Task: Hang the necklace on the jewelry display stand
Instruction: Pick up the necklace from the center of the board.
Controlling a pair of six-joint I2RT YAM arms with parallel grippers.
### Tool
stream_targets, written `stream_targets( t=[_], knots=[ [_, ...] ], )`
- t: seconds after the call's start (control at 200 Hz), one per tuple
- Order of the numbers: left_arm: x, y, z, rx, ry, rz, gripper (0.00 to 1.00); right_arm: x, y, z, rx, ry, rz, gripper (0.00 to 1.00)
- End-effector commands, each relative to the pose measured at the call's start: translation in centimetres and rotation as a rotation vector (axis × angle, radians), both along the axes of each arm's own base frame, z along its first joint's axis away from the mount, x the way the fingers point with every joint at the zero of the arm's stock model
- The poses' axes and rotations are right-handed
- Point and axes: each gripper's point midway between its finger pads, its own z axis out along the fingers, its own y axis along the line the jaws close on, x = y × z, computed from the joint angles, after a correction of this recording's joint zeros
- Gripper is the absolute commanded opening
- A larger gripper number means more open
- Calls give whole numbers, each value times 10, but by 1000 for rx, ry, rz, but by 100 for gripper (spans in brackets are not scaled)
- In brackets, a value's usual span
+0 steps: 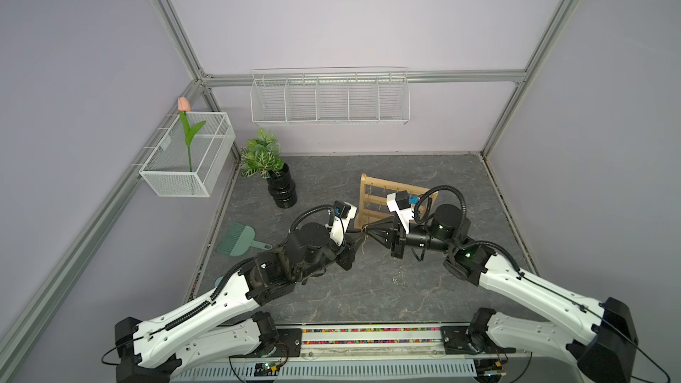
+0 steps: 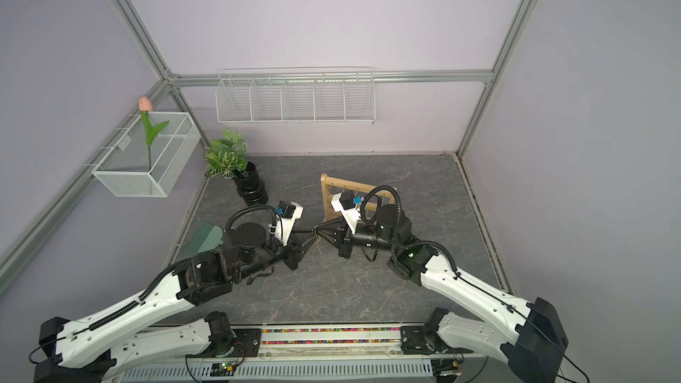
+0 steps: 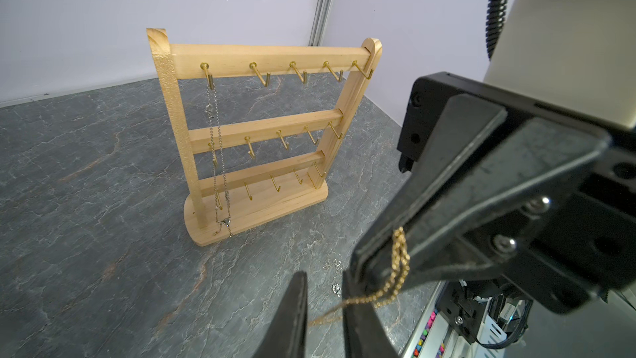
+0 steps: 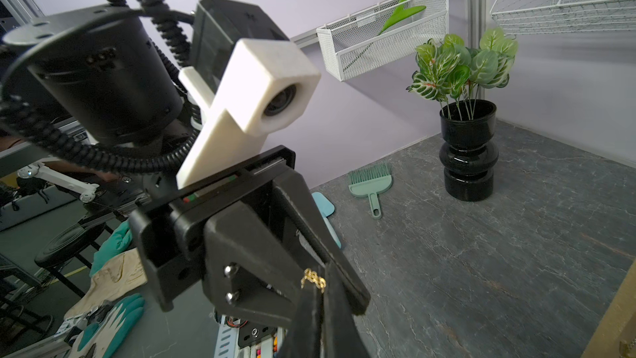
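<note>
**Top views:** both arms meet mid-tabletop, tips almost touching. Right fingers point toward robot's left. Left fingers angle in from the opp. side. Gold necklace hangs as a short bunch betw. them, clear of the tabletop. Jewelry display stand sits just beyond that meeting pt, on the side away from the robot base and partly behind the right wrist. So the right arm is nearer, I'd judge.

**Left wrist:** right fingers are clamped on the necklace. The chain drops from the pinch & crosses the gap of the left fingers, which stand narrowly apart. Can't tell if it rests on one of them. Stand is upright ahead. Top bar runs crosswise and its hooks stick out toward this camera. A silver chain occupies the end hook by the square-topped upright; the other four top hooks are free.

**Right wrist:** right fingers are shut on the necklace, w/ only a few links showing above the tips. Stand is just a wooden corner at frame edge.

**Judgement:** travel goes away from the base, toward the hook side. The loop must open along the bar's axis so a hook tip can enter. The bunch is short, so the left fingers prob. need to spread it.
</note>
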Motion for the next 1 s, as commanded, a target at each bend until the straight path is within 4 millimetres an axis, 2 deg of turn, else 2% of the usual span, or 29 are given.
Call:
stream_targets(
  t=[0.0, 0.24, 0.38, 0.57, 0.655, 0.77, 0.87, 0.995],
  knots=[
    [2, -5, -8, -1, 13, -4, 23, -3, -5, 20, 67, -37, -7, 7],
    [7, -5, -24, 21, 23, 25, 22, -6, -11, 29, 89, -50, -15, 7],
    [10, -4, -27, 34, 19, 40, 13, -6, -12, 28, 87, -47, -23, 7],
    [21, 14, -18, 41, -24, 140, 3, -3, -17, 20, 66, -38, -54, 7],
    [24, 25, -8, 18, -44, 186, 2, 1, -20, 14, 51, -29, -83, 7],
    [14, 17, 5, -18, -47, 111, 2, 11, -22, 1, 8, -10, -130, 7],
    [10, 7, 4, -10, -31, 64, 1, 16, -22, -5, -5, -3, -147, 7],
    [11, 6, 4, -3, -30, 67, 0, 18, -22, -10, -22, 1, -153, 7]
  ],
)
